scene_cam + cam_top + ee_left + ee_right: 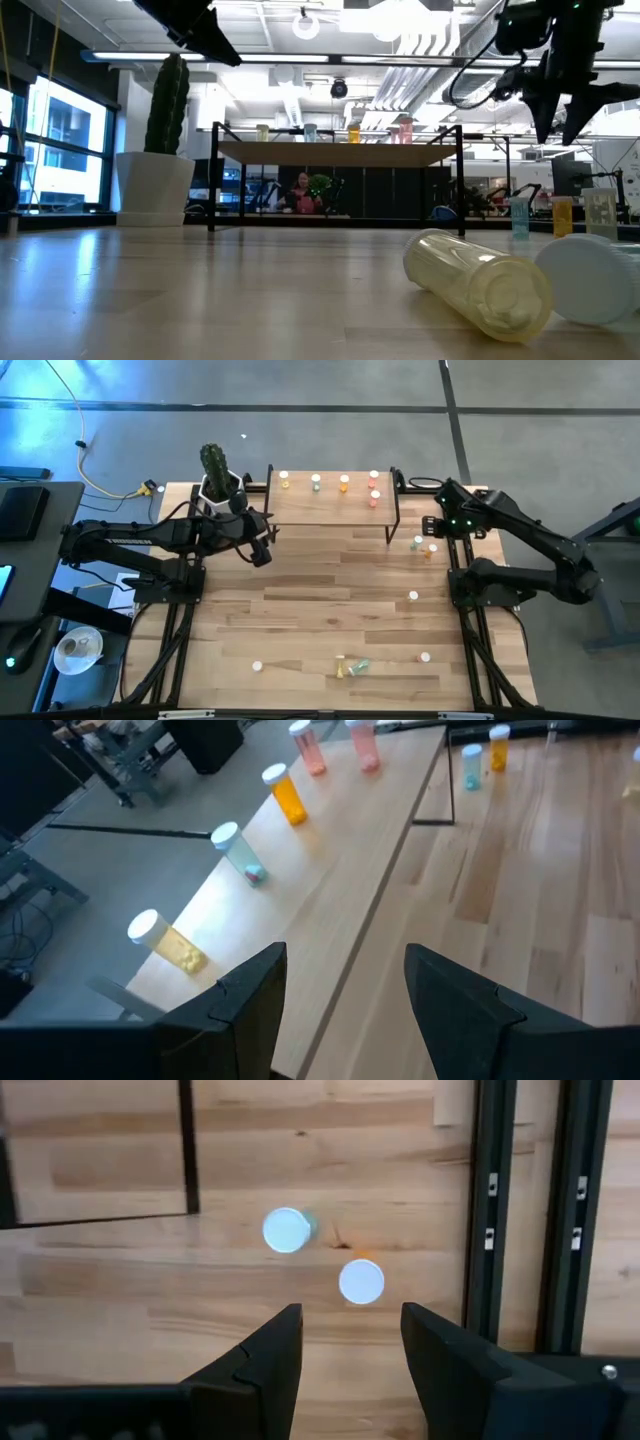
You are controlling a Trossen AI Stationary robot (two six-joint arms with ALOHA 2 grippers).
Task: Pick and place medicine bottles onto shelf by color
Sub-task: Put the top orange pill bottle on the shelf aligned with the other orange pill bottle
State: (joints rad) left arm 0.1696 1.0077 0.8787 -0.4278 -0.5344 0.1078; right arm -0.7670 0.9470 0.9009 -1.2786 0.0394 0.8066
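Right wrist view: right gripper (350, 1355), fingers apart and empty, above white-capped orange bottle (361, 1281); descent could topple the neighbouring green bottle (287, 1230).

The shelf (330, 510) carries four bottles in a row along its far edge and a fifth in front of the right-hand one; its near strip is bare. A cactus pot (217, 488) stands just beside the shelf's left end. Two upright bottles (424, 545) stand on the desk (300, 610) near the shelf's right legs. Mid-desk is open; scattered bottles (352, 667) lie along the front.
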